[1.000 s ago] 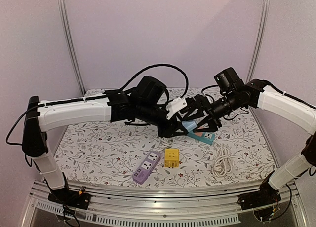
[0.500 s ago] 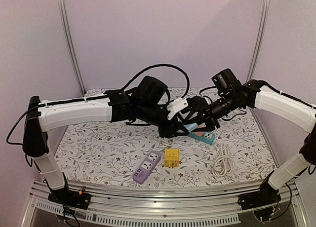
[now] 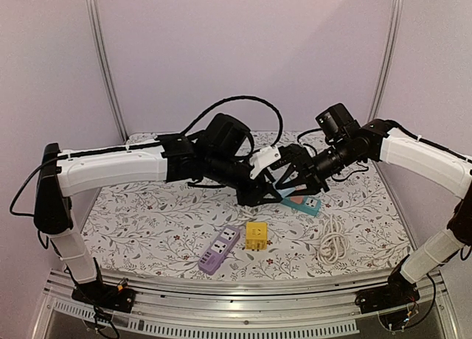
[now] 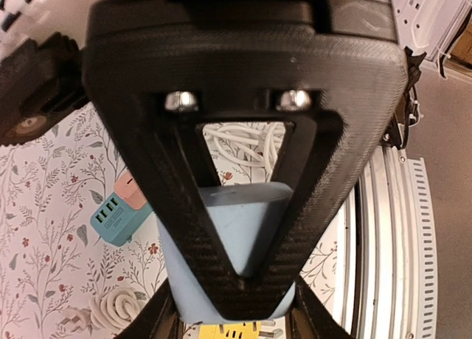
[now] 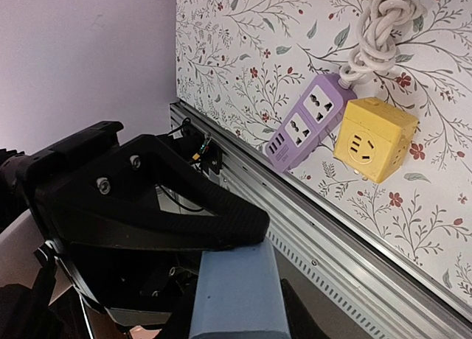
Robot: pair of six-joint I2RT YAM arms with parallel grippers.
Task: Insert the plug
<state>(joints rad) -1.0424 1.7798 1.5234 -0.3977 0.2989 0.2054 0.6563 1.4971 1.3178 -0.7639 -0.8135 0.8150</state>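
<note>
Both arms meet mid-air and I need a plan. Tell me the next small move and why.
Probably close the right gripper firmly on the light blue rectangular plastic block before the left gripper lets go. Both wrist views show the block between fingers, raised above the floral-patterned table, and whether the right's grip is tight cannot be told.

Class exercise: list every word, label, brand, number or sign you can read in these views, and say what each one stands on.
No text can be read in any view.
purple power strip: socket holes only, no legible print.
yellow cube socket: no legible print.
teal strip: any marking is too small and blurred to read.
pale blue block: visible faces plain.
</note>
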